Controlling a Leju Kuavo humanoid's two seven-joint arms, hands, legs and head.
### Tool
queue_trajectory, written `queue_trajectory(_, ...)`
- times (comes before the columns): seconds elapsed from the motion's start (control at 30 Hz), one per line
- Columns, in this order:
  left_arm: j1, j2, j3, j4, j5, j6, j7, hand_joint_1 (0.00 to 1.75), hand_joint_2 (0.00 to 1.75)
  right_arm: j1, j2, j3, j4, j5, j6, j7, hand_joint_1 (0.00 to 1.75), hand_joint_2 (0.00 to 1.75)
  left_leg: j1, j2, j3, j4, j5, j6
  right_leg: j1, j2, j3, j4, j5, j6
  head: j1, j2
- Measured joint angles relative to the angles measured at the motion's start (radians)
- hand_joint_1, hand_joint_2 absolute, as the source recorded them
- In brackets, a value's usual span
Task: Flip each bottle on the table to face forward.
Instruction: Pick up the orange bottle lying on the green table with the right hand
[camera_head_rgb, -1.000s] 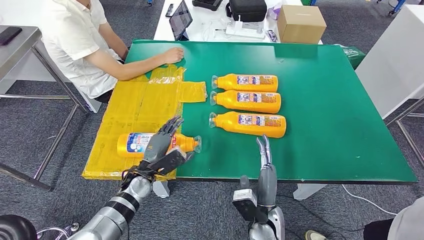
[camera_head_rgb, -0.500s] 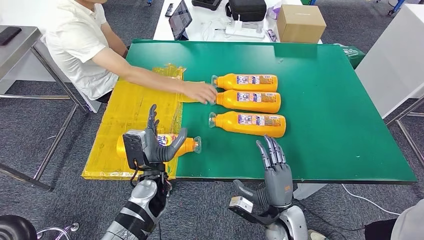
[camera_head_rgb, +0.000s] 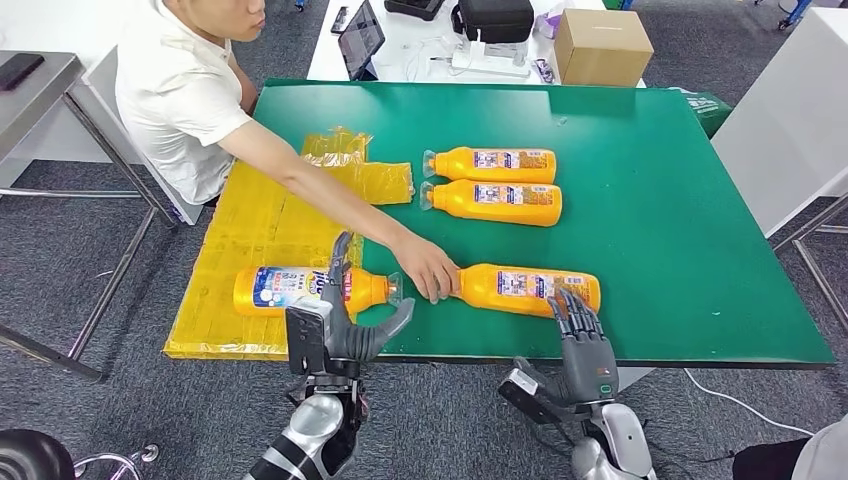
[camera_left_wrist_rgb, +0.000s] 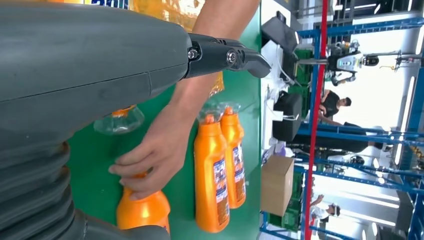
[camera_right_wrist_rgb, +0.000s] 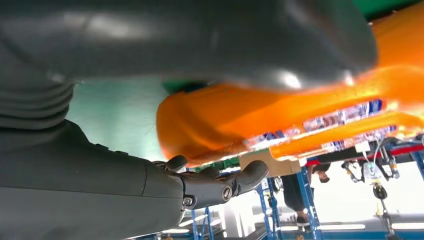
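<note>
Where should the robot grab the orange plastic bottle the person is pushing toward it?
Probably around the wide body of the orange plastic bottle, coming from the table's near edge with the right hand. It lies on its side there, and the person's hand covers the neck end.

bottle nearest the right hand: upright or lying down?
Lying down. The bottle rests on its side on the green table, cap end under the person's hand; the right hand is at its other end.
</note>
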Motion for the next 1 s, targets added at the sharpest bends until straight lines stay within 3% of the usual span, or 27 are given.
queue_trajectory(0.3,0.0,0.0,-0.019,0.005,0.002,0.005,-0.004,0.0,1.75,-0.019,-0.016,-0.001,0.038,0.016,0.0,0.013,0.0,0.0,0.0,0.0,0.0,0.0,0.0,0.0,0.0,0.0,0.0,0.0,0.0,0.0,0.0,0.0)
queue_trajectory(0.47,-0.001,-0.001,-0.029,0.005,0.005,0.064,-0.056,0.0,1.75,-0.057,-0.031,0.006,0.078,0.066,0.0,0.056,0.0,0.0,0.0,0.0,0.0,0.0,0.0,0.0,0.0,0.0,0.001,0.0,0.0,0.0,0.0,0.0)
queue_trajectory(0.73,-0.011,-0.001,-0.084,0.005,0.004,0.086,-0.082,0.0,1.75,-0.106,-0.05,0.045,0.084,0.146,-0.001,0.06,0.0,0.0,0.0,0.0,0.0,0.0,0.001,0.001,0.0,0.0,0.001,0.0,0.0,0.0,0.0,0.0)
queue_trajectory(0.87,-0.016,-0.001,-0.102,0.005,0.001,0.087,-0.083,0.0,1.75,-0.107,-0.055,0.062,0.028,0.184,-0.001,0.069,0.0,1.75,0.0,0.0,0.0,0.0,0.001,0.001,0.0,0.0,0.001,0.0,0.0,0.0,0.0,0.0)
queue_trajectory(1.0,-0.018,-0.001,-0.114,0.006,-0.001,0.08,-0.071,0.0,1.75,-0.108,-0.067,0.074,-0.035,0.25,-0.001,0.115,0.0,1.75,0.0,0.0,0.0,0.0,0.001,0.001,0.0,0.0,0.001,0.0,0.0,0.0,0.0,0.0)
